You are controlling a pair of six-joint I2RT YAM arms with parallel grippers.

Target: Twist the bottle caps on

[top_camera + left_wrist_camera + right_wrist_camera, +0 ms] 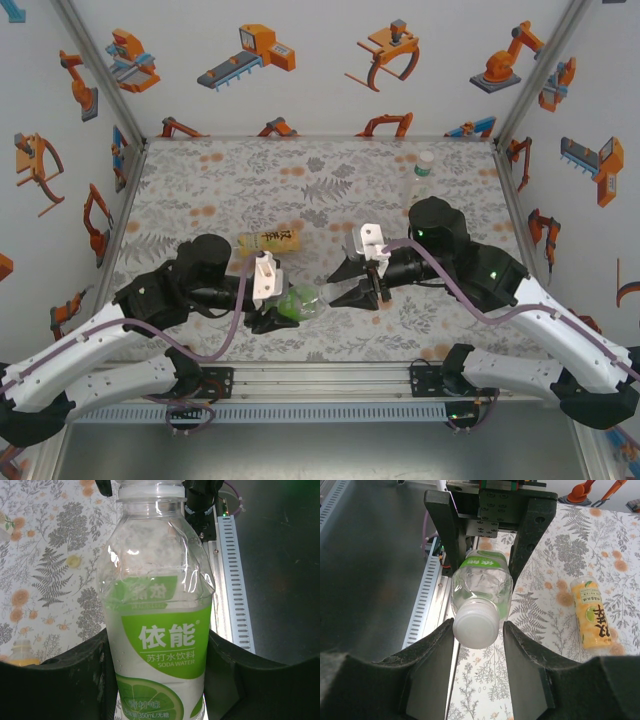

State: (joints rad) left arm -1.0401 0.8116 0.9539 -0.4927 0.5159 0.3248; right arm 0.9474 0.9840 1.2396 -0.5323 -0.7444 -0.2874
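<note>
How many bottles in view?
3: a green-label bottle held in the left gripper, a yellow bottle lying mid-table, a clear bottle standing far right. Others may be hidden.

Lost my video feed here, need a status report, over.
Left fingers shut on soda water bottle. Right fingers closing on its white cap at the neck. Yellow bottle lying on the table, clear of both.

Bottles about the table (200, 180)
One bottle (298, 302) lies between the left gripper (160, 680) and right gripper (477, 630); a second bottle (272, 240) lies just behind; a third bottle (422, 170) stands, seemingly upright, far back right.
</note>
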